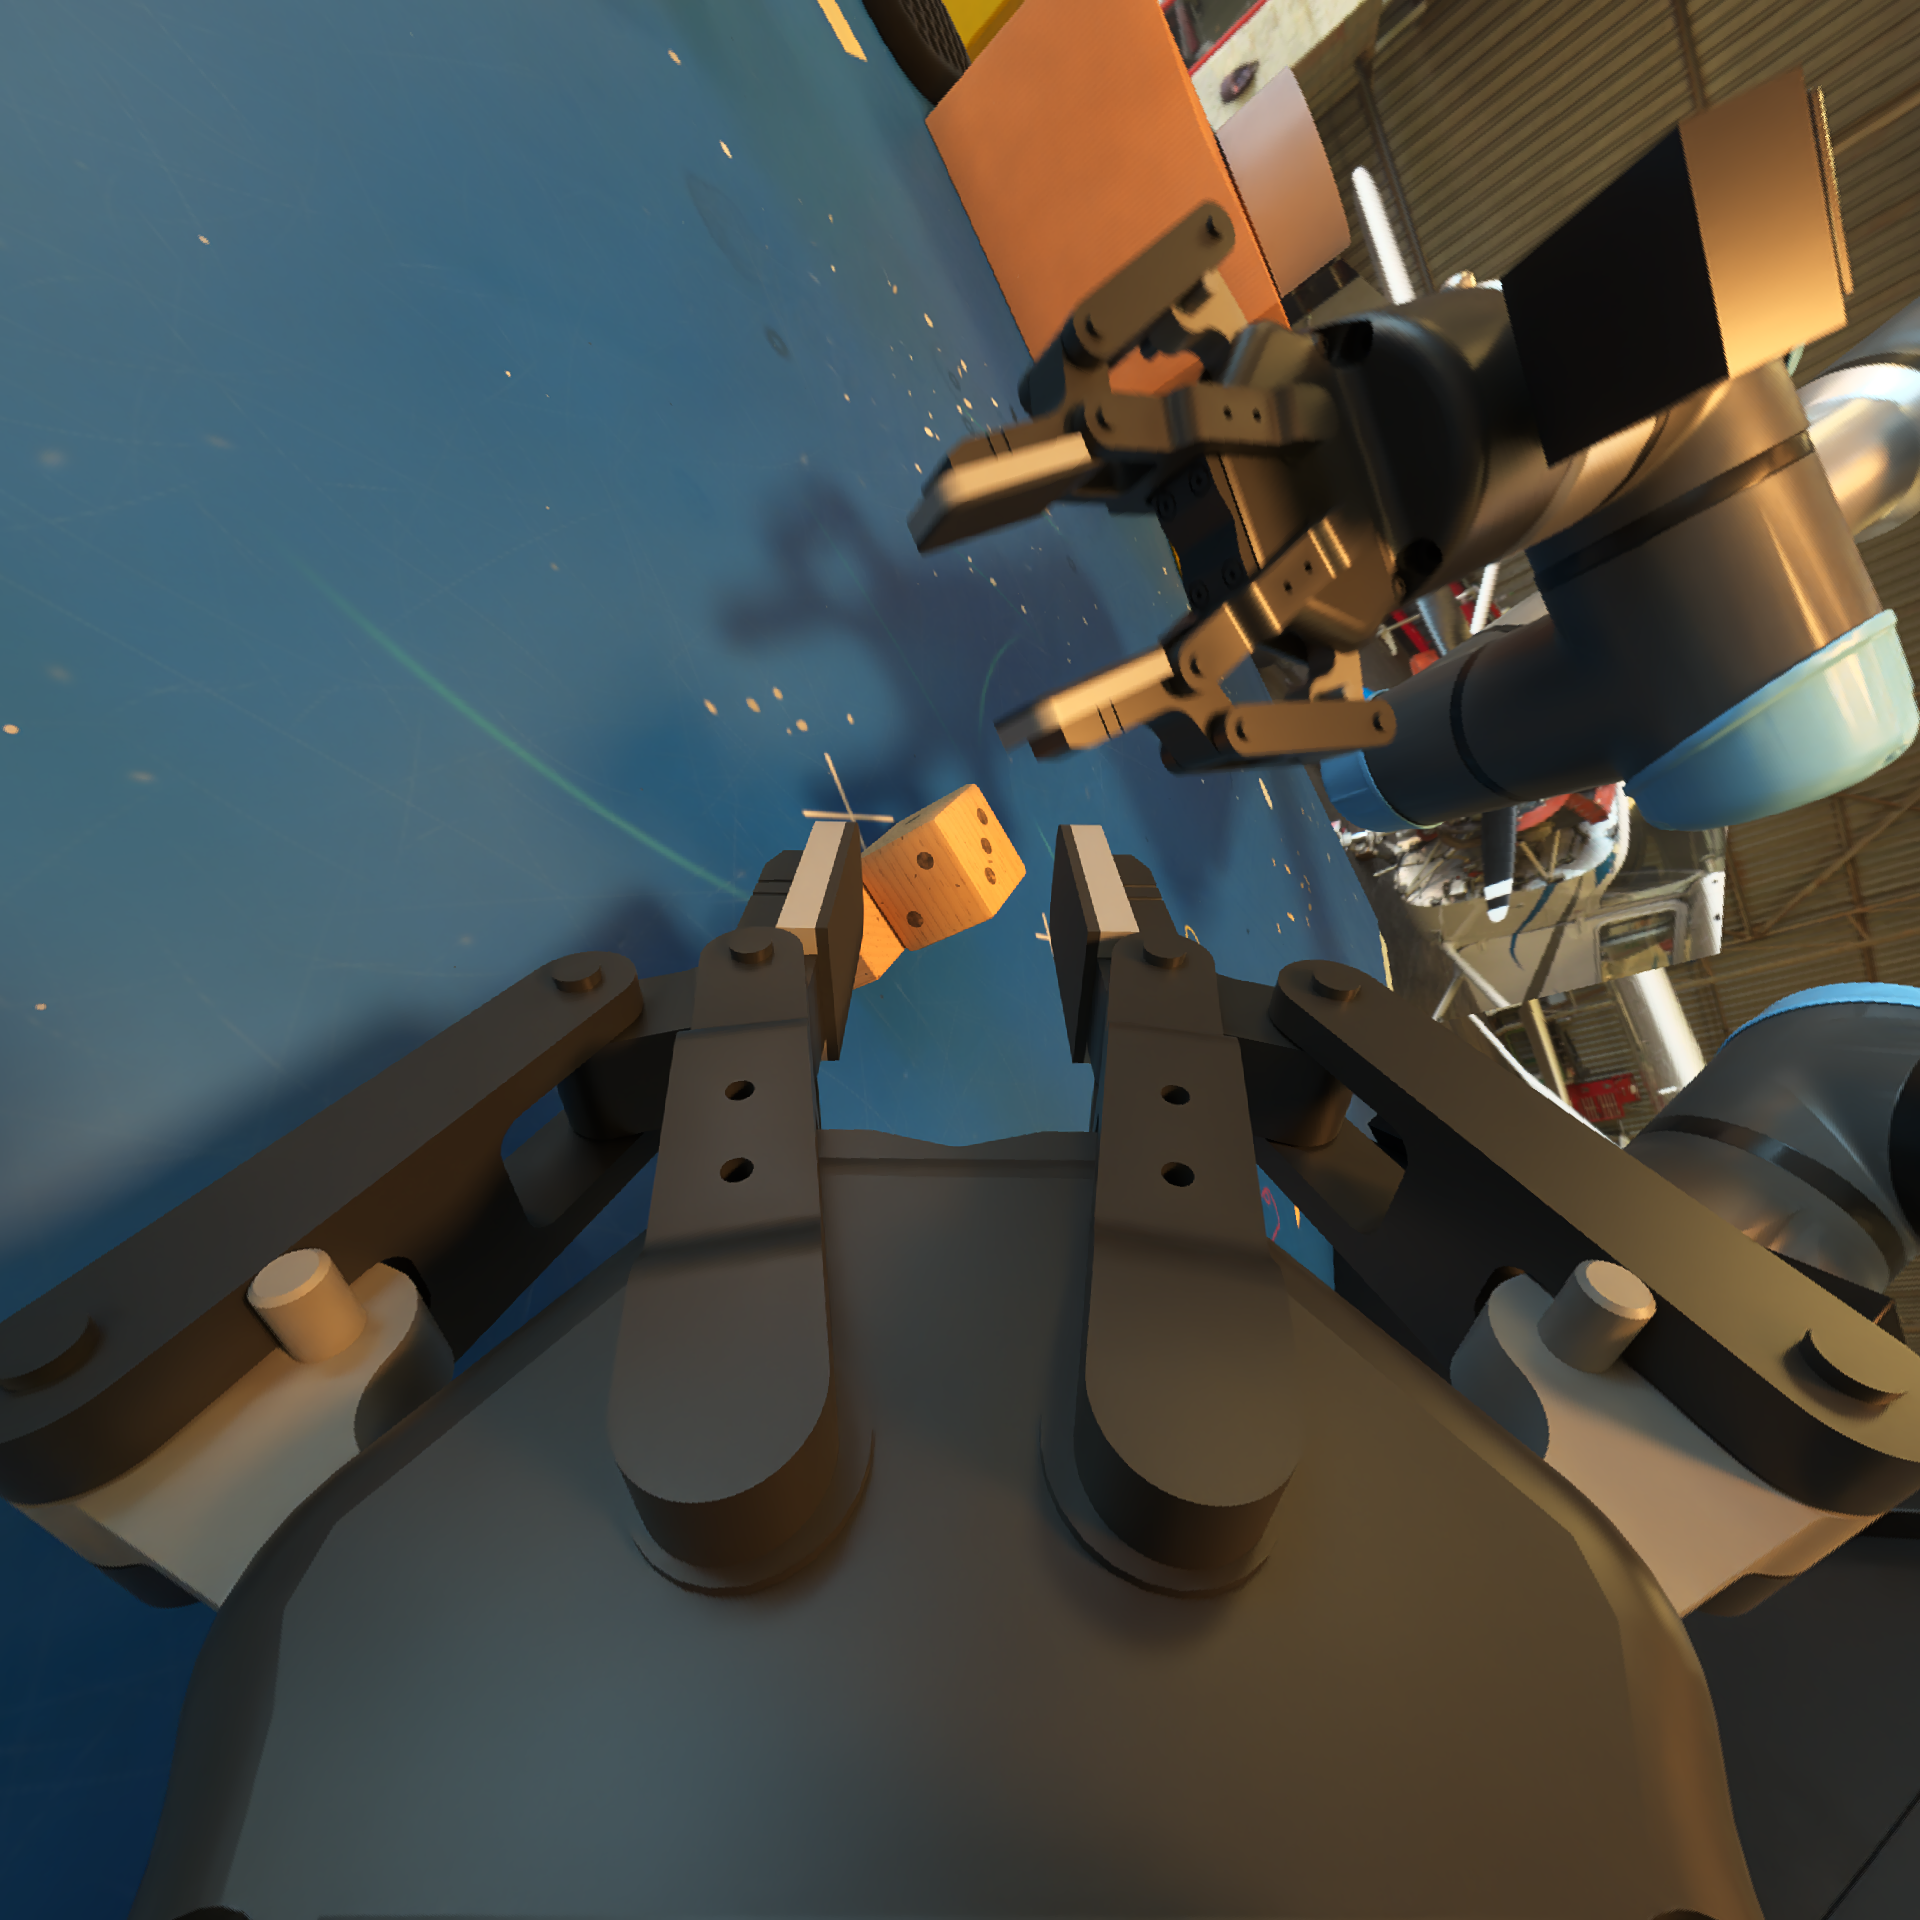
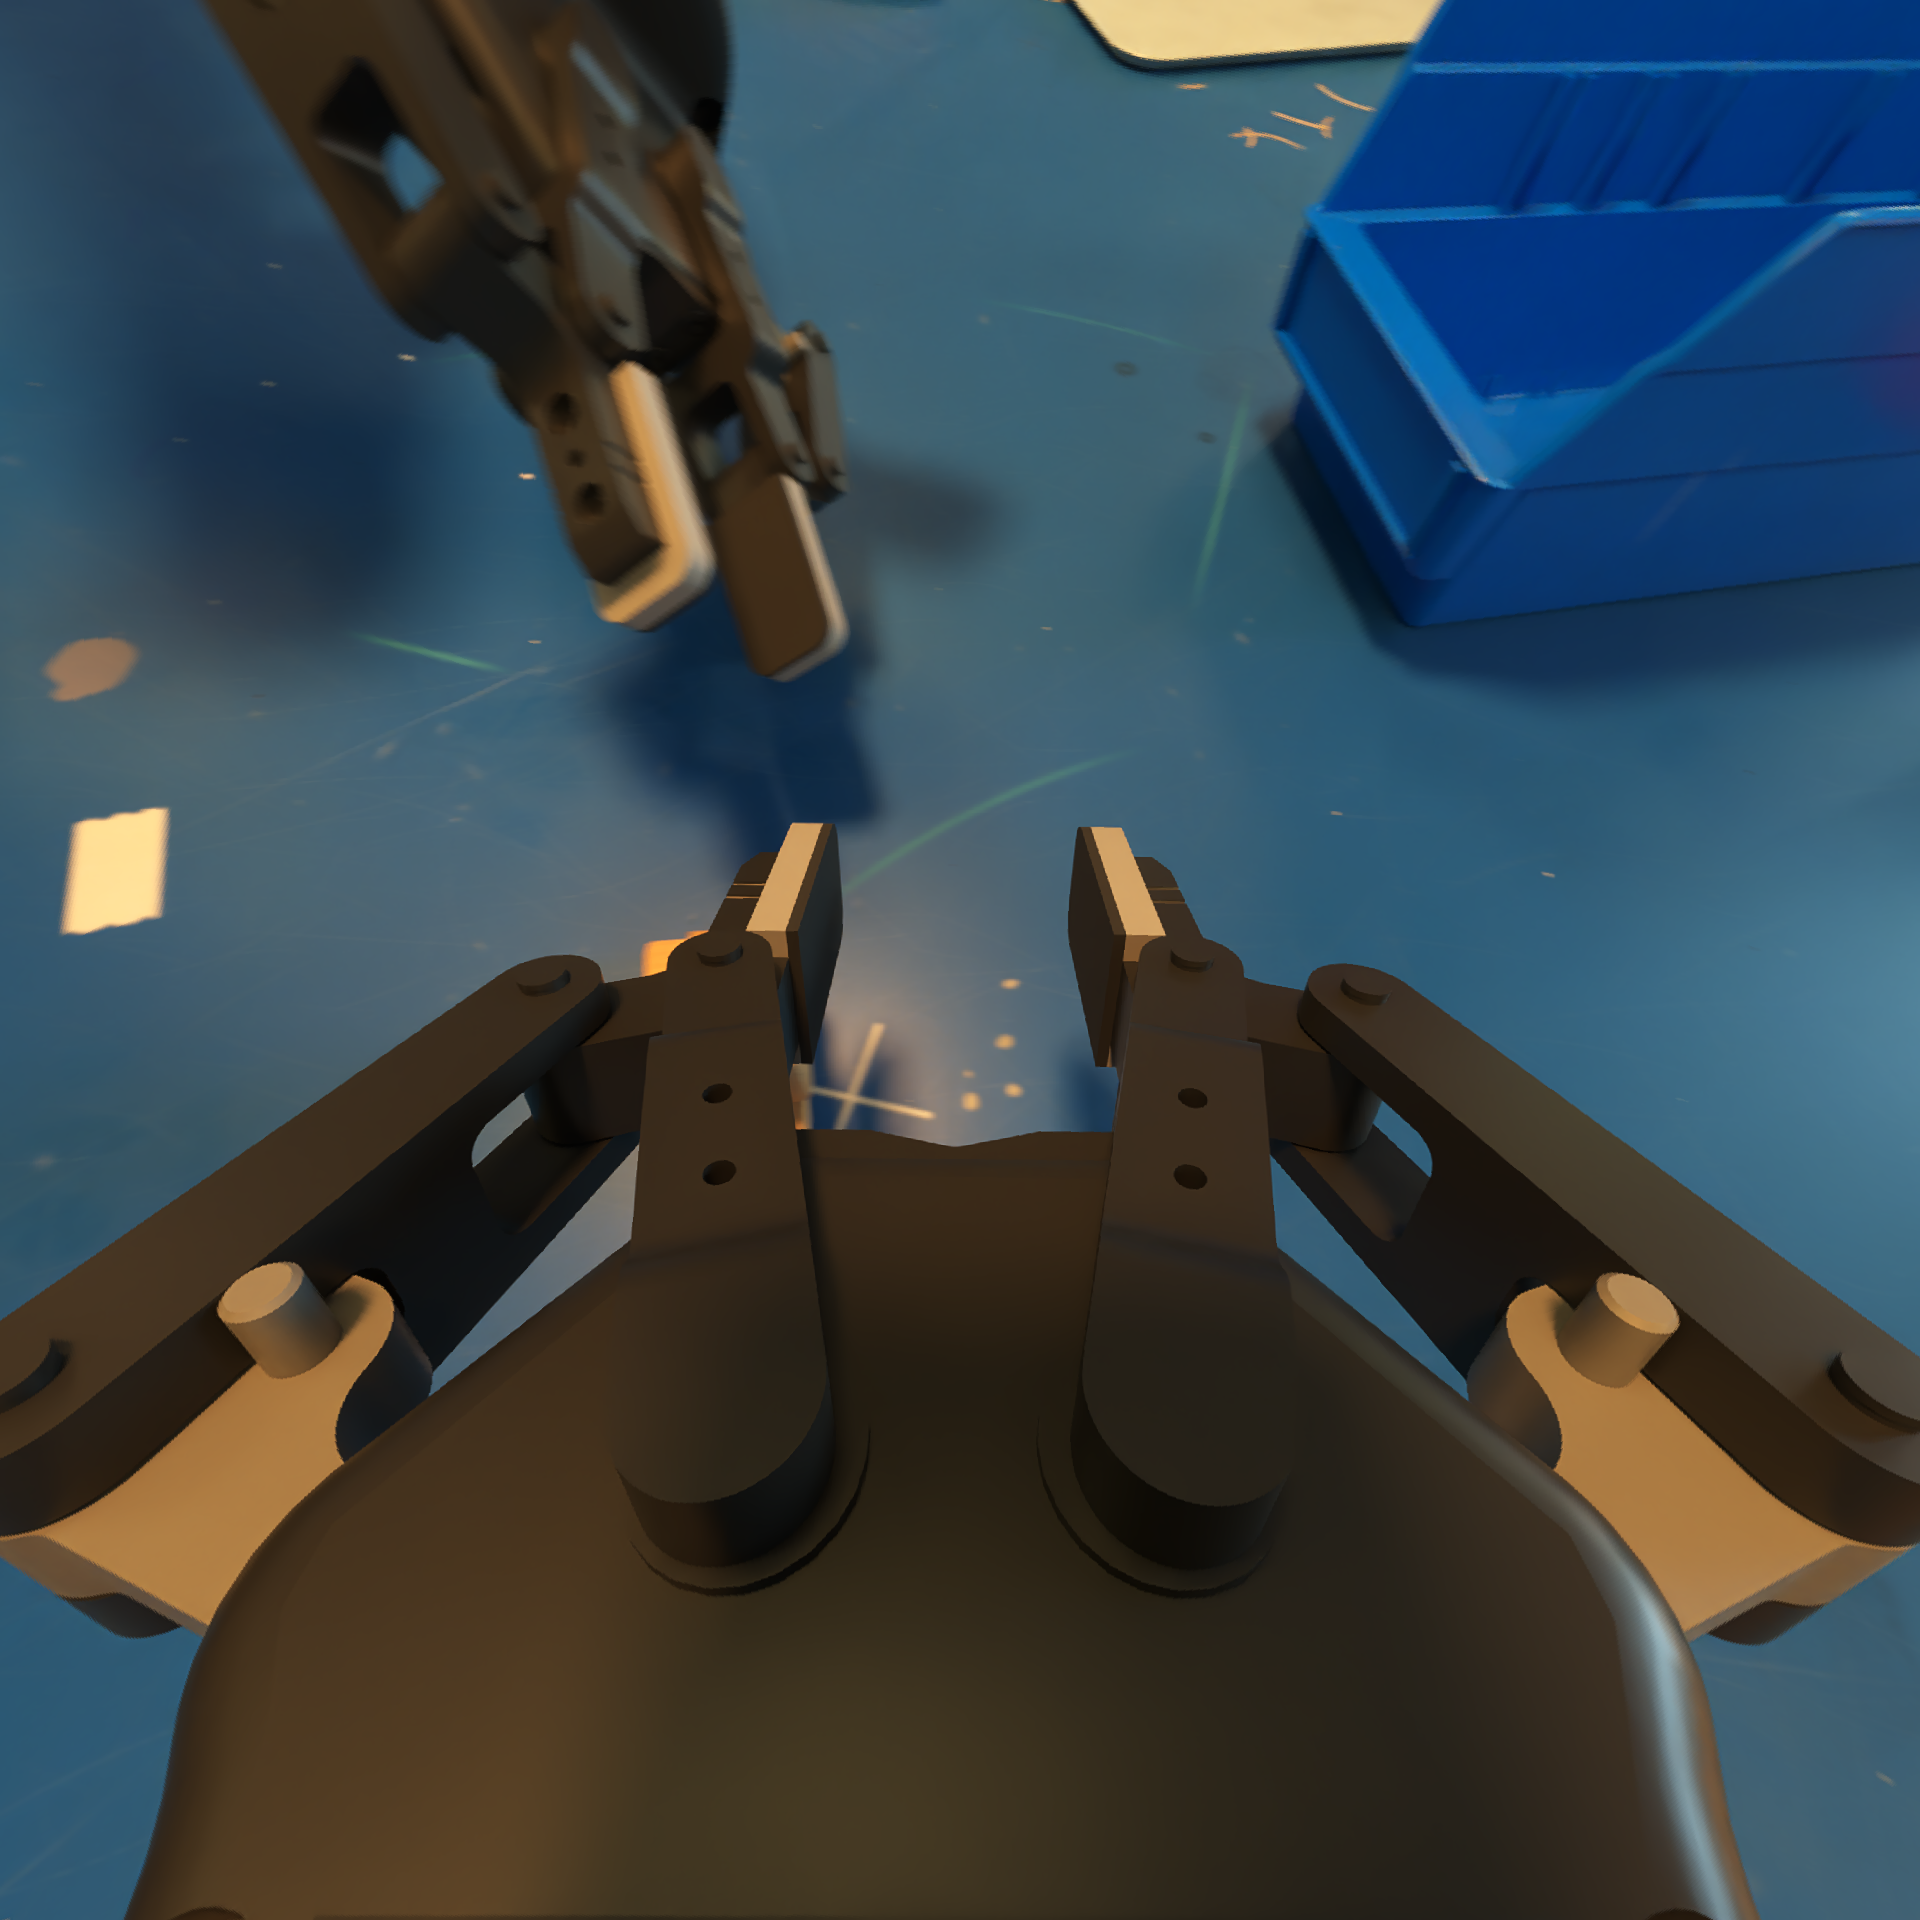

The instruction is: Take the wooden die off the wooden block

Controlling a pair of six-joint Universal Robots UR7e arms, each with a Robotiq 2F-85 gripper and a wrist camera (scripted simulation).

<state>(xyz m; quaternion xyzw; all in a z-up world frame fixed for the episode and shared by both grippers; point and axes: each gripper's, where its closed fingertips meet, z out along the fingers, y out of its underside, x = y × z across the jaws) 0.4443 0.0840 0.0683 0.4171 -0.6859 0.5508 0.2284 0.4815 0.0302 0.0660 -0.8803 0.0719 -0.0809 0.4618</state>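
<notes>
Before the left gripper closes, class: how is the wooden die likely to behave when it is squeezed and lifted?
The wooden die looks like solid wood, so probably stiff and unlikely to crush. It sits tilted on the wooden block, so it may tip or slide if nudged first. Its flat faces should suit the left gripper, whose jaws stand open short of it.

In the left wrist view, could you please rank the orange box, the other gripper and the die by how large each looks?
1. Right gripper: clearly largest.
2. Orange box: next, though cropped.
3. Die: clearly smallest.
</notes>
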